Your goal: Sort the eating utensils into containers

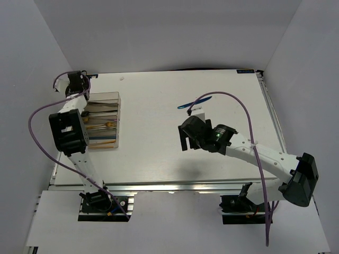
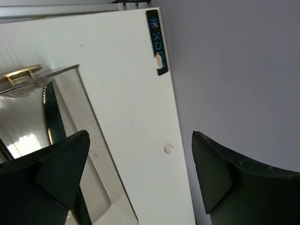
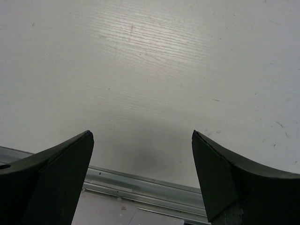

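Several utensils (image 1: pixel 101 126) sit in the organiser (image 1: pixel 118 114) at nine o'clock; a blue knife (image 1: pixel 195 102) lies loose on the tabletop (image 1: pixel 159 159) (twelve o'clock of the right claw (image 3: pixel 141 133)). Left claw (image 2: pixel 140 135) and right both gape, empty.

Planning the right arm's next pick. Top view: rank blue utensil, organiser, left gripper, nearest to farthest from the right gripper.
1. blue utensil, just beyond the right gripper.
2. organiser, off to its left.
3. left gripper, at the organiser's far-left corner.
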Controlling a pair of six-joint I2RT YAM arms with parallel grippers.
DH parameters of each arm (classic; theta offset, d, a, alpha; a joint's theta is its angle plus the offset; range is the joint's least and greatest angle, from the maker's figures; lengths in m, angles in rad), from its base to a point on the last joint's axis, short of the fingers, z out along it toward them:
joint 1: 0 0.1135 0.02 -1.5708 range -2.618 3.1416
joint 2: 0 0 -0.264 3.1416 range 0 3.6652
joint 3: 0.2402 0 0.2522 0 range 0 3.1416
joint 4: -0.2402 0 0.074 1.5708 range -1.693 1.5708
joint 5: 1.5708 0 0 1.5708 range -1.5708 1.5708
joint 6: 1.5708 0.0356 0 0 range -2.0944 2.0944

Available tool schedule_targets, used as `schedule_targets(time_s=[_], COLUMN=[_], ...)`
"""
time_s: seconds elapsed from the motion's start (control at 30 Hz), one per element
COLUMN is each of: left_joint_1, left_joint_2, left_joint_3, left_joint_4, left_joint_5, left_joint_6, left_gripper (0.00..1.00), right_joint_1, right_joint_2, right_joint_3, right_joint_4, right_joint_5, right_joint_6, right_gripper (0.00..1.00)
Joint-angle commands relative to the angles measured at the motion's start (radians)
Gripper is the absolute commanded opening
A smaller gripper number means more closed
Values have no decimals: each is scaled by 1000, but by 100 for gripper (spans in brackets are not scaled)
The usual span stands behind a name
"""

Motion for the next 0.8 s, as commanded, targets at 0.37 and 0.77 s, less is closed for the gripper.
schedule_targets(time_s=[0.37,0.77], left_joint_1=[-50,-94], left_joint_2=[-368,-778], left_joint_3=[132,-480], left_joint_4=[-431,-283], left_joint_5=[260,276], left_joint_6=[494,658], left_gripper=[98,98], right_joint_1=[-407,-539], right_joint_2=[369,1037], right_joint_3=[347,1059], right_joint_4=[134,-196], right_joint_5=[-299,-175], right_joint_6=[257,494], right_gripper=[86,89])
